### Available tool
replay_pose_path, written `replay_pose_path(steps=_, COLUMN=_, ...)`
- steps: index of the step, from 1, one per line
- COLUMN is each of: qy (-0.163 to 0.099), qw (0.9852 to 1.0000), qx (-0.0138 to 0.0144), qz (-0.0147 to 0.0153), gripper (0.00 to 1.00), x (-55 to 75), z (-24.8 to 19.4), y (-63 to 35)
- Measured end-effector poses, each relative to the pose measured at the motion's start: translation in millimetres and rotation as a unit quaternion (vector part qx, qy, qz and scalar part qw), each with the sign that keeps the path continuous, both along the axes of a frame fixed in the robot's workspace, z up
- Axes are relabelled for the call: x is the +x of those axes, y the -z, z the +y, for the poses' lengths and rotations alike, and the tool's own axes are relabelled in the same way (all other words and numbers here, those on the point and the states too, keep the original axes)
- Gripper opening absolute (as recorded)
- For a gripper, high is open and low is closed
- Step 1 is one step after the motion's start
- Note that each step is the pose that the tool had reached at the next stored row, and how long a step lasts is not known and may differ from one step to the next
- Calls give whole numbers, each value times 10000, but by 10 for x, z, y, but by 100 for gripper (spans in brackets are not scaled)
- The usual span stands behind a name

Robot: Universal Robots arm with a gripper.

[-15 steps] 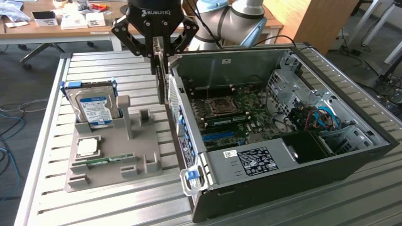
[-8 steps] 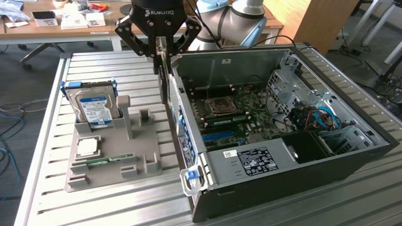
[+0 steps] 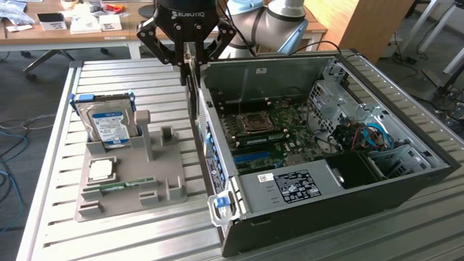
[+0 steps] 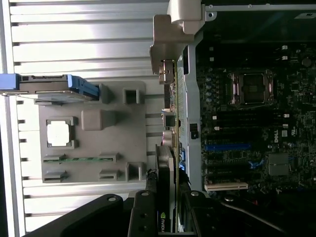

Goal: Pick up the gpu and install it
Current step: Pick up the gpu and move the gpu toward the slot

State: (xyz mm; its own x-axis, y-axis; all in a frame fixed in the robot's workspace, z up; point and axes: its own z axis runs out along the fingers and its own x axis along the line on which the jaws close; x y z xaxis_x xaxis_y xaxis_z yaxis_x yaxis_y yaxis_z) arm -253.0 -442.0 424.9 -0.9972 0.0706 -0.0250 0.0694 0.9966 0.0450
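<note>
The gripper point(image 4: 169, 200) is clamped on the one gpu point(image 4: 166, 158), seen edge-on as a thin dark card with a silver bracket at its far end; its fan is hidden. It hangs upright just beside the wall of the one open case point(image 3: 326, 217). One grey holder point(image 3: 130, 205) carries one hard drive point(image 3: 108, 128), one processor point(image 3: 100, 169) and one memory stick point(image 3: 119, 185).
</note>
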Motion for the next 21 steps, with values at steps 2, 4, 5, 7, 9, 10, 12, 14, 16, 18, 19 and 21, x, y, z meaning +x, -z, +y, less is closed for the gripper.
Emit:
replay_pose_path(steps=2, qy=0, qw=10000, qx=0, qz=0, gripper=27, x=12, z=0, y=0)
replay_pose_path(steps=4, qy=0, qw=10000, qx=0, qz=1, gripper=27, x=23, z=0, y=0)
replay_pose_path(steps=5, qy=0, qw=10000, qx=0, qz=1, gripper=27, x=28, z=0, y=-1)
replay_pose_path(steps=7, qy=0, qw=10000, qx=0, qz=0, gripper=27, x=42, z=0, y=0)
replay_pose_path(steps=9, qy=0, qw=10000, qx=0, qz=0, gripper=27, x=51, z=0, y=0)
replay_pose_path(steps=10, qy=0, qw=10000, qx=0, qz=0, gripper=27, x=55, z=0, y=0)
replay_pose_path(steps=12, qy=0, qw=10000, qx=0, qz=0, gripper=27, x=65, z=0, y=0)
replay_pose_path(steps=14, qy=0, qw=10000, qx=0, qz=0, gripper=27, x=72, z=0, y=0)
replay_pose_path(steps=16, qy=0, qw=10000, qx=0, qz=0, gripper=27, x=73, z=0, y=0)
replay_pose_path(steps=18, qy=0, qw=10000, qx=0, qz=0, gripper=27, x=73, z=0, y=0)
replay_pose_path(steps=19, qy=0, qw=10000, qx=0, qz=0, gripper=27, x=73, z=0, y=0)
replay_pose_path(steps=21, qy=-1, qw=10000, qx=0, qz=0, gripper=27, x=81, z=0, y=0)
